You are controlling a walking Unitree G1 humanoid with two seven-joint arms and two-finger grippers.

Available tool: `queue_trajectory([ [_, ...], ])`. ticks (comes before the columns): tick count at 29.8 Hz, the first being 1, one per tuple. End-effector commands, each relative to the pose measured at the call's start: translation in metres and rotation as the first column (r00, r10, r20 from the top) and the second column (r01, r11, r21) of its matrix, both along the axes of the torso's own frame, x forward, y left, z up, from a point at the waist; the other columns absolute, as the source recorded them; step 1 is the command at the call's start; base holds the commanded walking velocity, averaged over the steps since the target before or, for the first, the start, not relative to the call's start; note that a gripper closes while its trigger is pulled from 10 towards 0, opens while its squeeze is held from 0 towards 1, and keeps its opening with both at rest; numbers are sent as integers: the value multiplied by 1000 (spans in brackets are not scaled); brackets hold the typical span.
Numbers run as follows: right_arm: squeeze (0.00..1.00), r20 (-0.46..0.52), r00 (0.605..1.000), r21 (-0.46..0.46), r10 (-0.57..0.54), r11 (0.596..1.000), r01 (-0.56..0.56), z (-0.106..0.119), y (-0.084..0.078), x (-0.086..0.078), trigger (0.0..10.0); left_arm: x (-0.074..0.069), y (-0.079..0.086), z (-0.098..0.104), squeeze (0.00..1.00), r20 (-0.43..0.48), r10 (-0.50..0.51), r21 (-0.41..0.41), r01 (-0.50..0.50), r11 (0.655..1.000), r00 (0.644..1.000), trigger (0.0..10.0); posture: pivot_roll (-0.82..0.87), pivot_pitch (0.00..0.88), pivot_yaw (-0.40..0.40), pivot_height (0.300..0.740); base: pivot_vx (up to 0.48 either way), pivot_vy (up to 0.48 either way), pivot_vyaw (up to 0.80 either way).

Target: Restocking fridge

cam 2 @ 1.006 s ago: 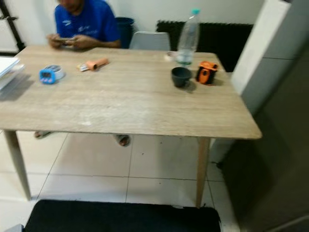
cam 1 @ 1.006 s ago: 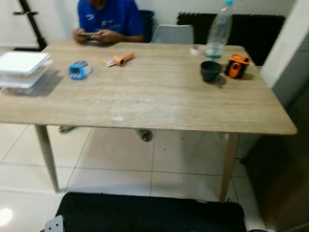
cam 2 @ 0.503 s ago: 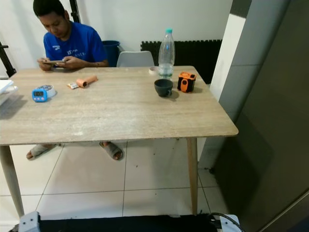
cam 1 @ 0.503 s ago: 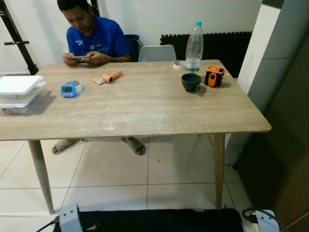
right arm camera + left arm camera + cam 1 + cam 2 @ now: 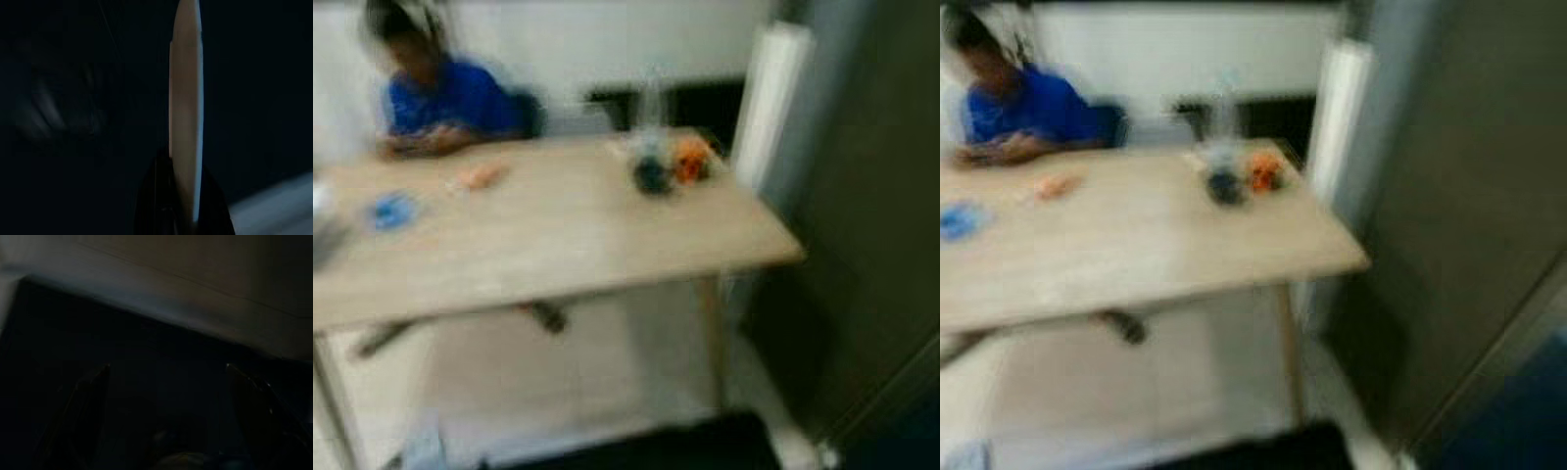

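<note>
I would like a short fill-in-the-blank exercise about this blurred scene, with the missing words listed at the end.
1. The seated person wears a ____ shirt.
2. The small orange object rests on the light wooden ____.
3. The dark round cup stands directly ____ the orange object.
4. The small flat blue item lies near the table's ____ end.

Missing words: blue; table; beside; left

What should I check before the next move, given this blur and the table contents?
1. Head views sharp enough to aim: not ok, both blurred.
2. Bottle upright at the table's far right end: cannot tell, only a faint streak.
3. Dark cup and orange item beside it: ok.
4. Person seated at the far side: ok, away from that end.
5. Dark panel close on the right: ok, visible.
6. Jaws state: cannot tell, wrist views dark.
</note>
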State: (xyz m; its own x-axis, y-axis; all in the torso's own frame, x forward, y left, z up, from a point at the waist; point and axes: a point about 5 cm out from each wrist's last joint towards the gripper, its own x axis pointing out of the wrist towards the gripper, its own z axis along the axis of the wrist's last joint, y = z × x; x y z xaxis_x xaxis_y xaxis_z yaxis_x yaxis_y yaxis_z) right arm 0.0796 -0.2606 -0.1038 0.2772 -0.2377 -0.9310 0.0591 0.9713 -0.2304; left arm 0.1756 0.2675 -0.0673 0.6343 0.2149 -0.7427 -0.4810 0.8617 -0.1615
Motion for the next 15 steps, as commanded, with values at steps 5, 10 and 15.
queue_trajectory([
  [5,0,103,993,-11,65,998,-64,9,2,36,10000,-12,-19,-12,0,-67,-68,-18,67,998,995,10000,-85,13,-21,740,0,0,0],
  [10,0,125,989,-18,82,997,-80,12,2,46,10000,-14,-24,-14,0,-63,-120,-34,118,992,991,10000,-83,14,-24,740,0,0,0],
  [15,0,115,990,-15,83,997,-82,10,3,42,10000,-15,-27,-14,0,-65,-161,-22,160,987,985,10000,-85,14,-24,740,0,-399,0],
])
